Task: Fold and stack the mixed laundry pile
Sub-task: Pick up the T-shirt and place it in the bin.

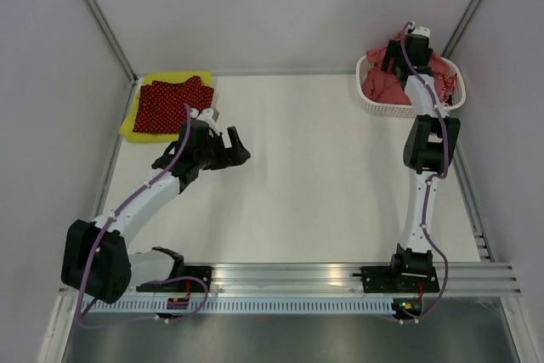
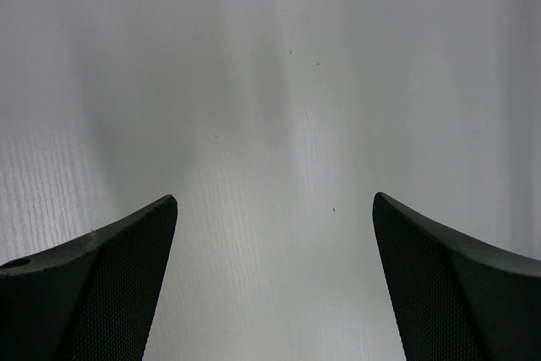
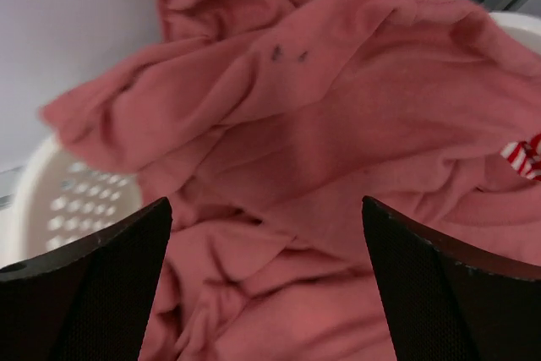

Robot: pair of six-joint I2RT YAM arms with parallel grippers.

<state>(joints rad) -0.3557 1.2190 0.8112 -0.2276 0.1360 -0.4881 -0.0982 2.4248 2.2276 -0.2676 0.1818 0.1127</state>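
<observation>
Now poised over the basket, pink polo on top

Hangs the right gripper (image 3: 264, 209) above the white perforated basket (image 3: 72, 200) at the far right corner of the table (image 1: 323, 184), fingers spread wide, nothing pinched between them. Looks like the set-up for a first grasp: aims both jaws down at the salmon-pink polo shirt (image 3: 338, 116), topmost in the heap and so probably the easiest garment to lift clear without dragging the rest.

Parks the left gripper (image 2: 275, 205) low over bare table, left of centre, likewise spread wide and empty. Seems placed there to leave the middle free for folding, close to the finished stack.

Shows two pieces already dealt with at the far left: dark red white-dotted cloth (image 1: 172, 106) laid flat on the yellow-green garment (image 1: 127, 127), edges roughly squared, just beyond the left gripper. Leaves the remainder of the mixed laundry pile (image 1: 378, 81) in the basket.

Reads the polo as soft, fairly thick knit, crumpled into deep rolling folds and heaped above the basket rim. Carries two small dark marks near the upper middle; cannot tell whether buttons or holes. Hides collar and sleeves from this angle. Reveals only a sliver of the red-white striped piece (image 3: 522, 156) at the right edge, tucked beside the pink cloth. Calls, most likely, for a pinch on a raised ridge rather than a flat patch.
</observation>
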